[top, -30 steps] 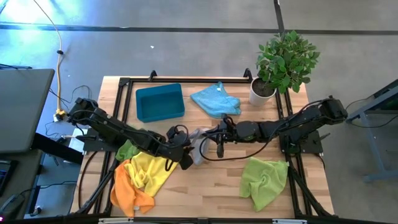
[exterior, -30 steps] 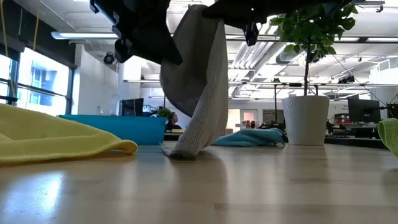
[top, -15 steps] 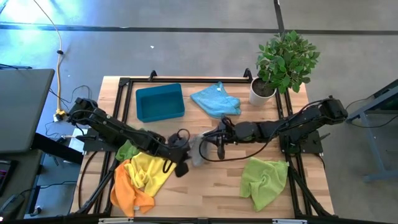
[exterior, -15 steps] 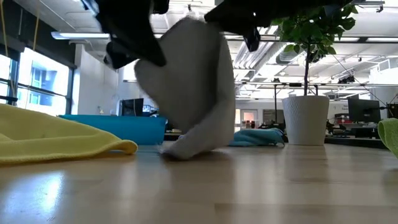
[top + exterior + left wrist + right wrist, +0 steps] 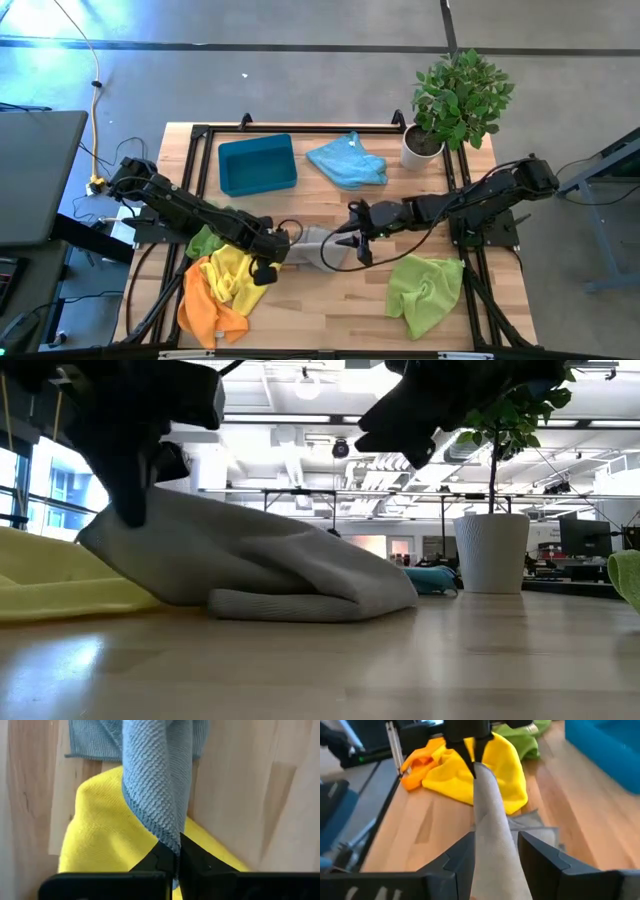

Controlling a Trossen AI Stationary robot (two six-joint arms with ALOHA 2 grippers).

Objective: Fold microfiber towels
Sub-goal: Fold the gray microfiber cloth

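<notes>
A grey towel [image 5: 308, 247] lies stretched across the table's middle, its right part resting on the wood [image 5: 330, 585]. My left gripper [image 5: 268, 264] is shut on its left end, just above the yellow towel [image 5: 240, 275]. My right gripper [image 5: 496, 836] is open over the towel's right end. Its fingers stand on either side of the ridge of cloth, and the low view shows them above the cloth [image 5: 420, 420]. An orange towel [image 5: 205, 310] and a lime green one [image 5: 205, 240] lie by the yellow one. My left gripper pinches the grey towel's pointed left end [image 5: 167, 832] between its two fingertips [image 5: 192, 855]. The fingers come from above, pointing steeply down. That end is held a little above the yellow towel. The cloth slopes down from it in a narrow ridge to the part lying on the table.
A teal tray [image 5: 257, 165] and a light blue towel [image 5: 347, 160] sit at the back. A potted plant [image 5: 450, 100] stands at the back right corner. Another lime green towel [image 5: 425, 290] lies at the front right. Bare wood shows at the front middle [image 5: 330, 310].
My right gripper has opened, let go of the grey towel and tipped downward. My left gripper has taken hold of the towel, tipped downward and drawn it toward the table's left. The towel, which hung upright, has fallen and now lies stretched out with its left end raised.
</notes>
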